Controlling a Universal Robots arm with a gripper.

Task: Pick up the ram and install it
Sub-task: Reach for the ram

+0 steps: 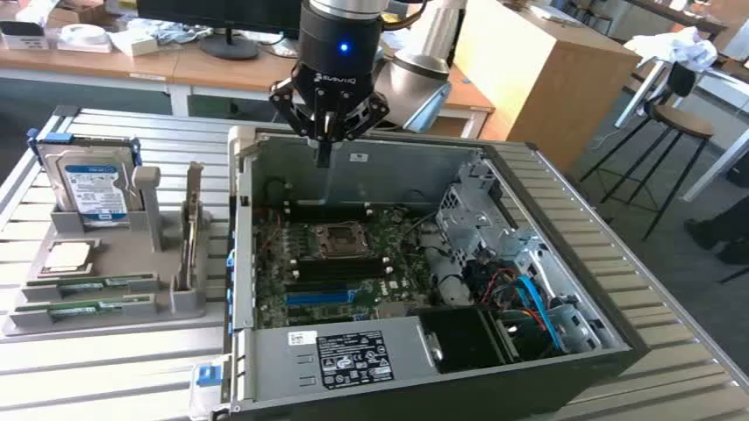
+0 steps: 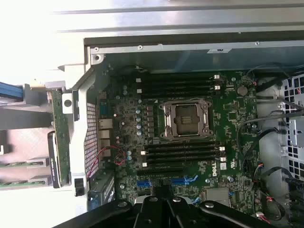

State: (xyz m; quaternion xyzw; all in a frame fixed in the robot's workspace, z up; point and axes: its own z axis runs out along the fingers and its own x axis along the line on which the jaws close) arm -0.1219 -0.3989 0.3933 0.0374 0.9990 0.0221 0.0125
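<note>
Two ram sticks, thin green boards, stand on edge in the grey holder [image 1: 175, 303] at the exterior view's left: one ram [image 1: 103, 282] and a second ram [image 1: 88, 308] in front of it. Their green edges [image 2: 19, 164] also show in the wrist view. My gripper [image 1: 324, 156] hangs over the far side of the open computer case [image 1: 515, 263], fingers shut and pointing down, holding nothing. In the wrist view the gripper [image 2: 163, 202] looks down on the motherboard's black memory slots [image 2: 183, 151] and the processor socket [image 2: 185, 118].
In the holder stand a silver hard drive [image 1: 94, 189] with a blue-white label, a square processor chip [image 1: 67, 256] and an upright card [image 1: 191, 230]. Cables and drive cages [image 1: 527, 298] crowd the case's right side. A stool [image 1: 679, 132] stands beyond the table.
</note>
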